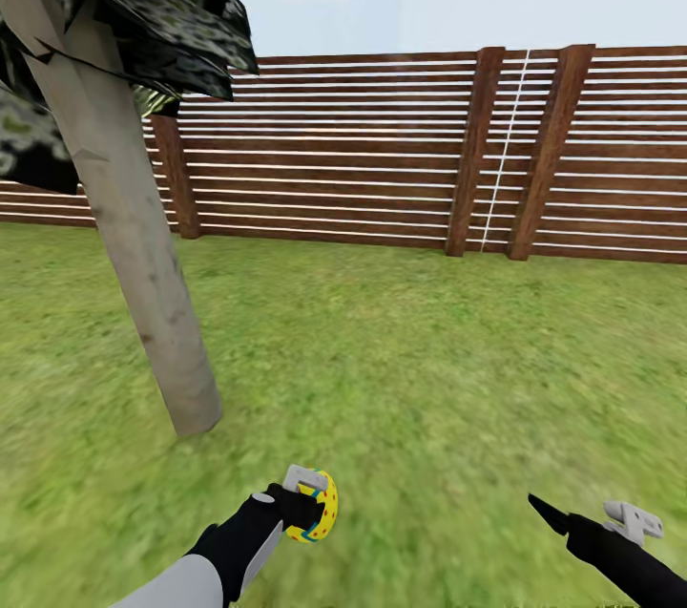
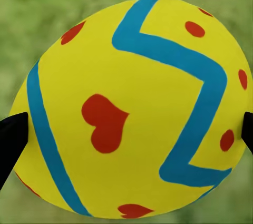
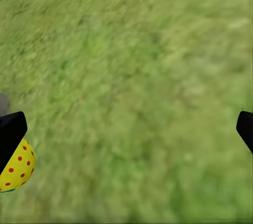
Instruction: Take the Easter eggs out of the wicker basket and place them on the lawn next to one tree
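- left gripper (image 1: 307, 505) is clamping one Easter egg (image 1: 318, 505), fingertips pressing on opposite sides; the left wrist view is showing black fingertips (image 2: 11, 140) touching both edges of the egg (image 2: 134, 110), so the hold is looking firm
- egg is hanging above the lawn (image 1: 429, 369), near the base of the tree (image 1: 143, 283), likely being carried there for set-down
- trunk is standing just ahead and to the left of the held egg, so a drop here would be counting as next to it
- right gripper (image 1: 592, 517) is sitting wide open, holding nothing, hovering over grass well to the right
- right wrist view is catching the egg (image 3: 16, 168) at one edge, beside a fingertip (image 3: 10, 132)
- fence (image 1: 382, 150) is running behind
- basket and other eggs: can't tell where
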Tool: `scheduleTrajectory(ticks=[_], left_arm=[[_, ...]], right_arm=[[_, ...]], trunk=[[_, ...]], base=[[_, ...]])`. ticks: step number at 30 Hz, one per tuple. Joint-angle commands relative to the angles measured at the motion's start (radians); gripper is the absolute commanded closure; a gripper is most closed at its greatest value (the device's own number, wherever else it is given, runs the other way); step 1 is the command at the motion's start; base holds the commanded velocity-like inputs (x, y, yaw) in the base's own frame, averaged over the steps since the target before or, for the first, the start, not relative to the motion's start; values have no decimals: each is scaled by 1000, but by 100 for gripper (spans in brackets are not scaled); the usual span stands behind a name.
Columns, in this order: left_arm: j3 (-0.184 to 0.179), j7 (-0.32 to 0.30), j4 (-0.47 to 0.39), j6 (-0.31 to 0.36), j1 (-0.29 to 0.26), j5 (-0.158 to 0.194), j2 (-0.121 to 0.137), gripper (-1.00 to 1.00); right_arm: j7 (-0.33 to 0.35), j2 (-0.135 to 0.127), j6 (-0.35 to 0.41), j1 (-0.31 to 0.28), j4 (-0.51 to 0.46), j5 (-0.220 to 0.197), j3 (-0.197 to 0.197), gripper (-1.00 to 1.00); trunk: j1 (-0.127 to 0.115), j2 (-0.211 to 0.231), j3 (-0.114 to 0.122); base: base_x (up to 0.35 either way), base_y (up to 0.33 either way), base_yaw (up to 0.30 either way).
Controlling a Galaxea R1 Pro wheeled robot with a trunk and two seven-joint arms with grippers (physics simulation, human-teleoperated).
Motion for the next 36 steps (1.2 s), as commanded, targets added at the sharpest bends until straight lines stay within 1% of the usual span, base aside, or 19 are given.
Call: scheduleTrajectory(ticks=[1, 4, 8, 14, 18, 36], left_arm=[[-2, -2, -2, 6, 0, -1, 0, 100], [-2, -1, -2, 4, 0, -1, 0, 100], [-2, 0, -2, -20, 0, -1, 0, 100], [-2, 0, -2, -35, 0, -1, 2, 100], [-2, 0, -2, -57, 0, 0, 2, 100], [-2, 1, -2, -60, 6, -1, 2, 100]], right_arm=[[1, 0, 7, 0, -1, -5, -1, -100], [1, 0, 7, 0, -1, -5, -1, -100], [1, 0, 7, 0, -1, -5, -1, -100], [1, 0, 4, 0, -1, -6, 0, -100], [1, 0, 5, 0, -2, -5, 2, -100], [2, 0, 4, 0, -1, -6, 2, -100]], trunk=[[0, -1, -5], [2, -1, -16], [3, -2, -32], [6, -4, -55], [8, -5, -70], [16, -9, -140]], base=[[0, 0, 0], [0, 0, 0], [0, 0, 0], [0, 0, 0], [0, 0, 0], [0, 0, 0]])
